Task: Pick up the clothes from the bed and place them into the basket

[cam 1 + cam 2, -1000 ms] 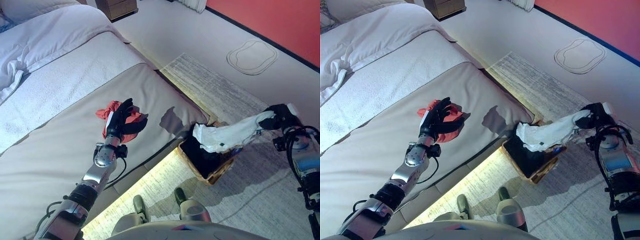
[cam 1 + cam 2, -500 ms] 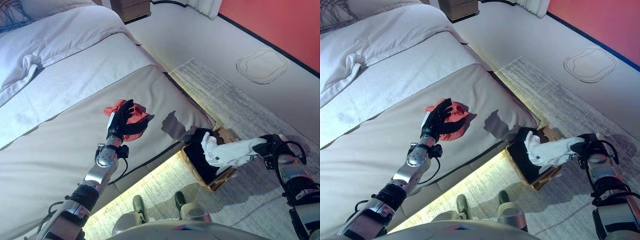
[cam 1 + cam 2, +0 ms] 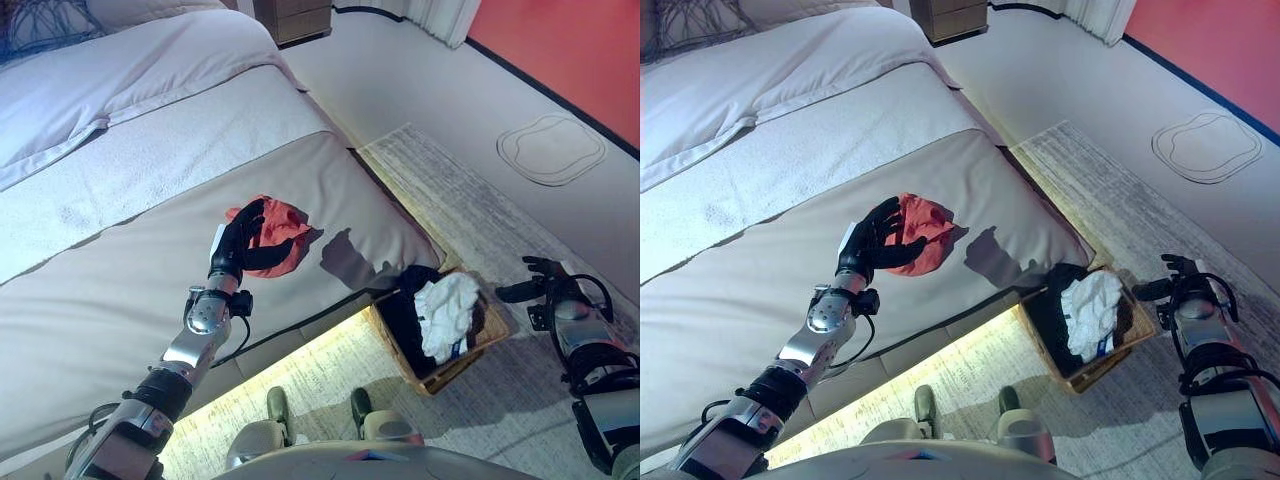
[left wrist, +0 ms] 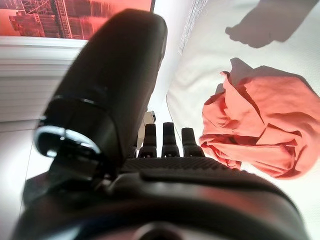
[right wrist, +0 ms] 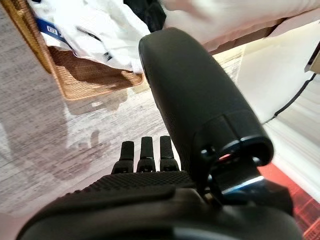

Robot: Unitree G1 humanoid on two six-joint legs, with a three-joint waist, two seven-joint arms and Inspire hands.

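A crumpled red garment (image 3: 278,230) lies on the beige bedcover near the bed's edge; it also shows in the left wrist view (image 4: 255,130). My left hand (image 3: 238,246) is open, held over the garment's near side with its fingers straight. A wicker basket (image 3: 497,325) stands on the rug beside the bed, with a dark garment (image 3: 405,310) and a white garment (image 3: 446,312) in it. My right hand (image 3: 540,282) is open and empty, just to the right of the basket. The basket's rim shows in the right wrist view (image 5: 80,80).
The bed (image 3: 120,180) fills the left, with a white duvet (image 3: 130,70) at its far end. A grey rug (image 3: 470,210) lies along the bed. A wooden nightstand (image 3: 295,15) stands at the top. A red wall (image 3: 570,50) runs along the right.
My right hand has let go of the white garment, which now lies in the basket, and has moved down. The camera has shifted. My left hand stays over the red garment.
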